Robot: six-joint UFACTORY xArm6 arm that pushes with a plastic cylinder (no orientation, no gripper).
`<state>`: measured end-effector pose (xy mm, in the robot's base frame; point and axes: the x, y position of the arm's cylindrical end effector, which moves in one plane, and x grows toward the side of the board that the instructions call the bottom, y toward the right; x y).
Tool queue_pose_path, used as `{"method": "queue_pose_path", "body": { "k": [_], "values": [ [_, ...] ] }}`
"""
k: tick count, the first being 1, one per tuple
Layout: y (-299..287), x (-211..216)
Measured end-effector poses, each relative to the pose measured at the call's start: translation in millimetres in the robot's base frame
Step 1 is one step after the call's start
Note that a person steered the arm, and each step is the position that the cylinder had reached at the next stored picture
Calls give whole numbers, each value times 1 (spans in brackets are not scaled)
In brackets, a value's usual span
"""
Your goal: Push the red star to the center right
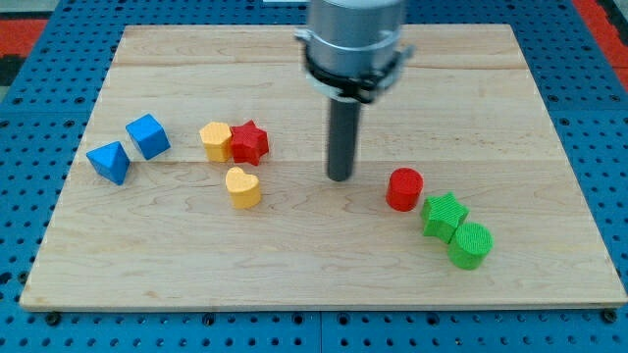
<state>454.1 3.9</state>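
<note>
The red star lies left of the board's middle, touching a yellow hexagon-like block on its left. My tip rests on the board to the right of the red star, well apart from it, with a clear gap between them. A yellow heart lies just below the red star. A red cylinder lies to the right of my tip.
A blue triangular block and a blue cube lie at the view's left. A green star and a green cylinder lie at the lower right. The wooden board sits on a blue pegboard.
</note>
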Motion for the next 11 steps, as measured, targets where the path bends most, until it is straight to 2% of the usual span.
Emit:
{"method": "queue_pose_path", "body": {
  "k": [1, 3, 4, 6, 7, 8, 9, 10, 11],
  "values": [
    [-64, -20],
    [-72, -106],
    [-116, -126],
    [-138, -54],
    [-63, -43],
    [-81, -67],
    [-79, -73],
    [42, -55],
    [56, -80]
  ]
}}
